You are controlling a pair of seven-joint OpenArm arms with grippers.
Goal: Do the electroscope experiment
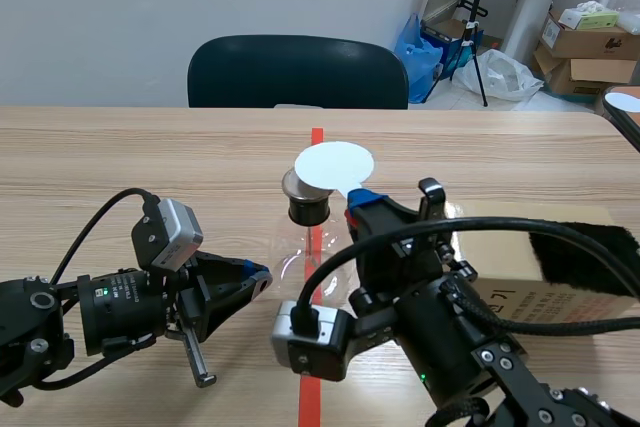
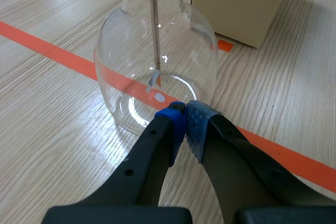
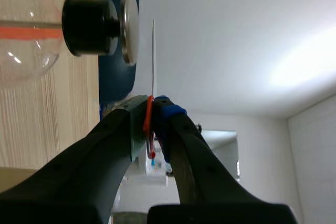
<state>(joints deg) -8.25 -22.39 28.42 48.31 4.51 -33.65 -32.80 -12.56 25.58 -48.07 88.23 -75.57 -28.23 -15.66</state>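
**Disc poised at electroscope cap**

Electroscope parts stand mid-table on the light wooden table (image 1: pixel 150 157): a clear round glass flask (image 1: pixel 300 247), closed by a black stopper (image 1: pixel 308 209) that carries a flat round metal cap (image 1: pixel 292 184). Inside the glass, a thin metal rod (image 2: pixel 156 35) hangs from the stopper, with small foil leaves (image 2: pixel 155 80) at its lower end.

The right gripper (image 1: pixel 358 197), at 2 o'clock from the stopper, has its jaws clamped on an orange-red handle (image 3: pixel 149 124) of a thin white round disc (image 1: pixel 334 165). The disc sits at 1 o'clock from the cap. In the right wrist view it faces the cap flat-on, close but with a gap between them.

The left gripper (image 1: pixel 262 275), at 8 o'clock from the flask, has its jaws together on nothing. Its tips lie right at the lower glass wall; contact cannot be told.

A beige cardboard box (image 1: pixel 520 257) stands at 3 o'clock from the flask, with a black furry cloth (image 1: pixel 590 257) draped on it. A dark chair (image 1: pixel 297 72) stands at 12 o'clock beyond the table.
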